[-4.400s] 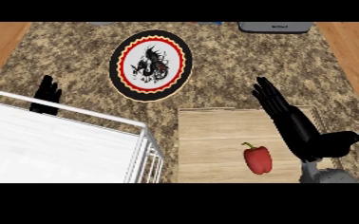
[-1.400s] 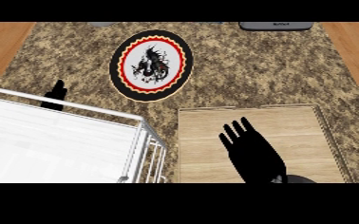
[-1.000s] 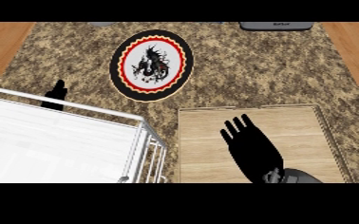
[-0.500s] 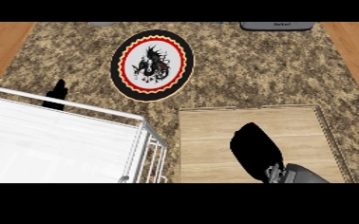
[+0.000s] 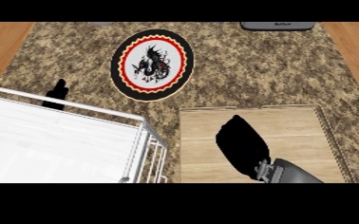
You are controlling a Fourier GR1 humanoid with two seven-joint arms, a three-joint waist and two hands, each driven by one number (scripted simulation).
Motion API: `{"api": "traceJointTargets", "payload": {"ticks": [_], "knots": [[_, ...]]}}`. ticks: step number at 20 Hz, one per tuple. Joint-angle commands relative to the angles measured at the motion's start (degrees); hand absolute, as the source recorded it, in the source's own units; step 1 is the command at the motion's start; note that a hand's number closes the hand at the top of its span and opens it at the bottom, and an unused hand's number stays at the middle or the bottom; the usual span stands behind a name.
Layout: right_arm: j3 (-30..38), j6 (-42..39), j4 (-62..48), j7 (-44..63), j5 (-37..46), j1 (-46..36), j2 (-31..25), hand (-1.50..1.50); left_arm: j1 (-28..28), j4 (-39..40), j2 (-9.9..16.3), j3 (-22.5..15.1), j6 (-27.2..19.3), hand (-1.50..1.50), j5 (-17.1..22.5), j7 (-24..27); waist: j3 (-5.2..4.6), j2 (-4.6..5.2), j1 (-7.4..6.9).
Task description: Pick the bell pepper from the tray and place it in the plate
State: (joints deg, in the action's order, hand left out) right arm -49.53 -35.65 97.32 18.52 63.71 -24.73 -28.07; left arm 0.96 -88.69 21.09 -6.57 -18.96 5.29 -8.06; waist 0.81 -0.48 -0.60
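Broadly, the speckled granite counter [image 5: 280, 71] filled most of the head view, with strips of wooden floor at both upper corners; next in size, a white wire rack [image 5: 77, 137] took up the lower left, its rim running from the left edge across to a corner post near the middle, and it stood just beside the tray; the wooden tray [image 5: 294, 123] lay at the lower right, its near part running out of view at the bottom; the round plate [image 5: 152, 65], black-rimmed with a red scalloped ring and a dark dragon figure on white, sat on the counter above and left of the tray, apart from it; the right hand [image 5: 242, 144] hung over the middle of the tray, its grey forearm coming in from the lower right, its fingers curled downward into a closed dark mass; whether they closed round anything could not be told, since the hand covered that part of the tray; the bell pepper did not show anywhere, neither on the tray's bare wood nor on the plate; a grey flat object [image 5: 277, 25] lay partly cut off at the counter's top edge; smallest, the left hand [image 5: 56, 95] rested open at the rack's far rim, fingers up.
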Motion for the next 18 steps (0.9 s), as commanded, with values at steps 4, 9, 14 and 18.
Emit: {"api": "traceJointTargets", "payload": {"ticks": [4,9,14,18], "knots": [[6.9,11.27,-6.82,6.0,-8.25,-0.57,27.24,1.5,0.52,1.01,-3.02,-3.42,2.8,0.0,1.55,-1.21,-0.47,3.32,-3.39],[7.81,24.46,-10.43,9.64,-10.32,-9.1,27.78,1.5,2.2,2.72,-3.95,-5.03,4.43,0.0,1.4,-2.42,-0.67,2.29,-5.4],[10.7,35.92,-11.27,13.23,-11.58,-15.29,27.86,1.5,3.32,3.93,-4.86,-5.12,4.54,0.0,1.03,-1.98,-0.71,2.0,-5.01],[12.04,43.75,-15.73,18.83,-10.66,-21.79,27.92,1.5,3.31,4.85,-4.93,-4.6,4.67,0.0,0.99,-2.75,-0.87,1.7,-4.51]]}}
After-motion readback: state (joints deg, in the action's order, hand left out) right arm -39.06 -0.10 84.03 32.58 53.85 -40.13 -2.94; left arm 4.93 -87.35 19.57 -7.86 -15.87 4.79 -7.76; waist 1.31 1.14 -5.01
